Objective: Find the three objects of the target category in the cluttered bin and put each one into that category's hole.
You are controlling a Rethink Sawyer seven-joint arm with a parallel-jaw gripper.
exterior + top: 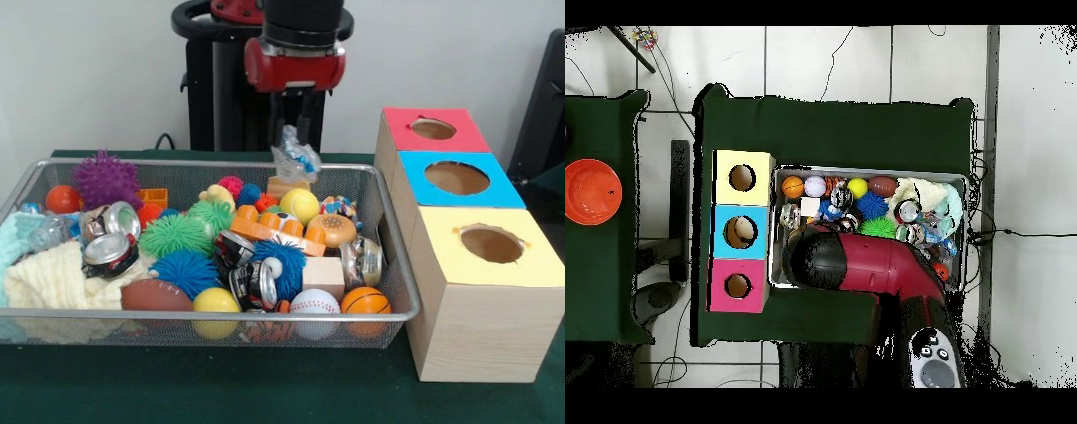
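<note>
The silver wire-mesh bin [399,291] holds a heap of balls, crushed cans, spiky toys, cloths and blocks. It also shows in the overhead view [865,169]. My gripper [295,131] hangs above the bin's far right part. It is shut on a crumpled clear plastic wrapper [297,159] with blue marks, held just above the clutter. Three wooden boxes with round holes stand to the right of the bin: red-topped [402,132], blue-topped [415,185] and yellow-topped [446,256]. In the overhead view my arm [865,265] hides the gripper.
In the bin lie a yellow ball [300,205], a basketball [365,302], a baseball [314,303], a football [154,295], crushed cans [110,253] and a purple spiky ball [106,178]. An orange bowl [590,190] sits on a separate table.
</note>
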